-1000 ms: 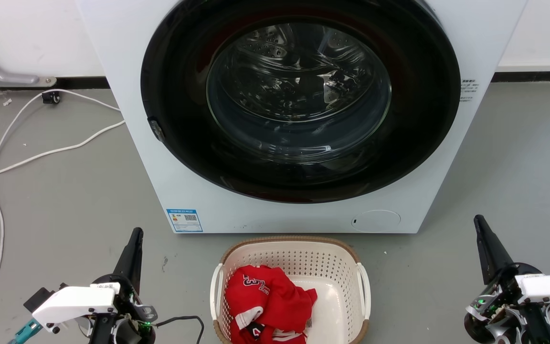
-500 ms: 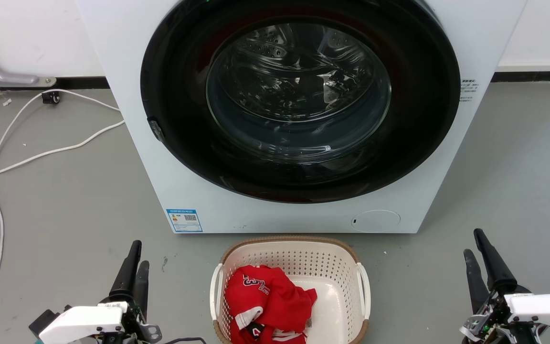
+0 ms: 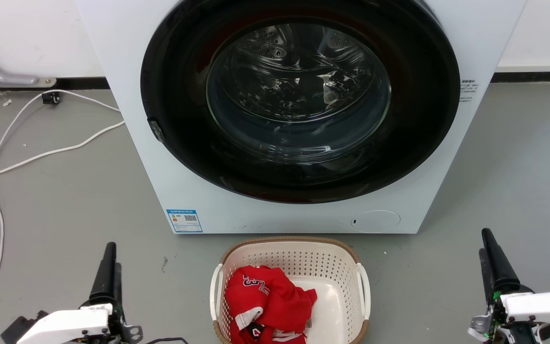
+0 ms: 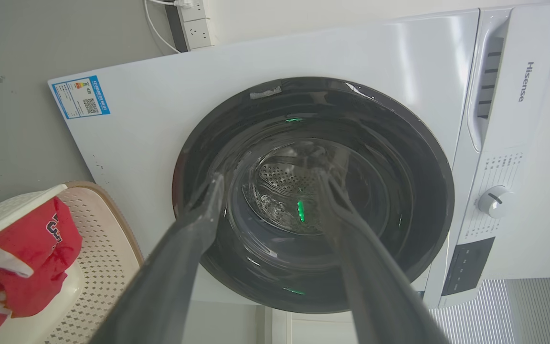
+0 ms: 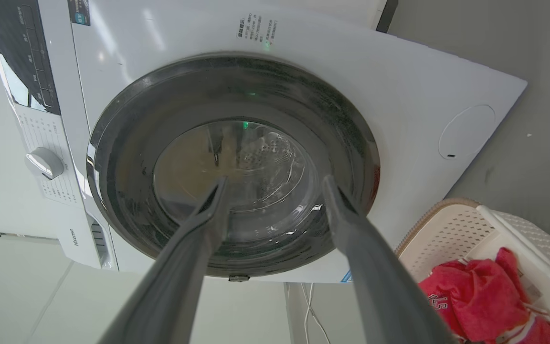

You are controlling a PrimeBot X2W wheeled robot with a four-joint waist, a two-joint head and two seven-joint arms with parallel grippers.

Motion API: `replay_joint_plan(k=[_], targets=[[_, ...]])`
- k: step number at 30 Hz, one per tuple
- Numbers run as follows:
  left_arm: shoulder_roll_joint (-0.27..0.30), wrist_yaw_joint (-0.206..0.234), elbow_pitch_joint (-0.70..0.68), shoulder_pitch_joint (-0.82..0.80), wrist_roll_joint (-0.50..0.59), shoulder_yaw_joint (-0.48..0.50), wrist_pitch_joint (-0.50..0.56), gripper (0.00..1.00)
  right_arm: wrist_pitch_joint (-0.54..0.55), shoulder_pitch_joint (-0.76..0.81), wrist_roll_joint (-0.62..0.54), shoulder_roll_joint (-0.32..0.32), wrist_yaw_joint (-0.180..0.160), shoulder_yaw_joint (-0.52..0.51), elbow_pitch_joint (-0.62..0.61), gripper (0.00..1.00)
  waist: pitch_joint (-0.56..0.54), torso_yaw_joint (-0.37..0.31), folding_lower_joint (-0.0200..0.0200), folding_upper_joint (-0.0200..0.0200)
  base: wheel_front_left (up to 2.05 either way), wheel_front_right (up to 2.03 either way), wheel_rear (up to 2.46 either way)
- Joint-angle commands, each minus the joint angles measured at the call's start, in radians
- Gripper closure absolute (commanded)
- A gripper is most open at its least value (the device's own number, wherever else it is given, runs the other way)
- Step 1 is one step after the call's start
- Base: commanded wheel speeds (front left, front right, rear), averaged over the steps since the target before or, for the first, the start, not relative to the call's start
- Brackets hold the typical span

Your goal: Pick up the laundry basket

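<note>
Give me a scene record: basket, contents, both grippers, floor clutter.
basket: laundry basket on the floor before the washing machine, not gripped
contents: red garment, toward its left side
left gripper: open, left of basket, apart from it
right gripper: open, right of basket, apart from it
floor: white cable, far left

Perforated plastic laundry basket, red cloth garment, glossy glass washer door

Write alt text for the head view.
A cream laundry basket holding a red garment sits on the grey floor in front of a white washing machine. The left hand and right hand flank the basket without touching it.
</note>
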Motion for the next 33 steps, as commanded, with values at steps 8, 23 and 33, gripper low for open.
replay_joint_plan(k=[8,23,33], targets=[[0.003,0.000,-0.052,-0.006,0.154,0.053,-0.037,0.00,-0.038,-0.018,-0.251,-0.003,0.000,-0.010,-0.099,0.00,0.001,0.001,0.0000,0.0000,0.00,0.00,0.00],[0.004,0.022,-0.242,0.029,0.552,-0.028,-0.089,0.00,-0.090,0.006,-0.713,-0.004,0.000,0.046,-0.221,0.00,0.006,0.002,0.0000,0.0000,0.00,0.00,0.00],[0.004,0.027,-0.244,0.065,0.698,-0.090,-0.120,0.00,-0.122,0.021,-0.878,-0.004,0.000,0.073,-0.235,0.00,0.004,0.000,0.0000,0.0000,0.00,0.00,0.00]])
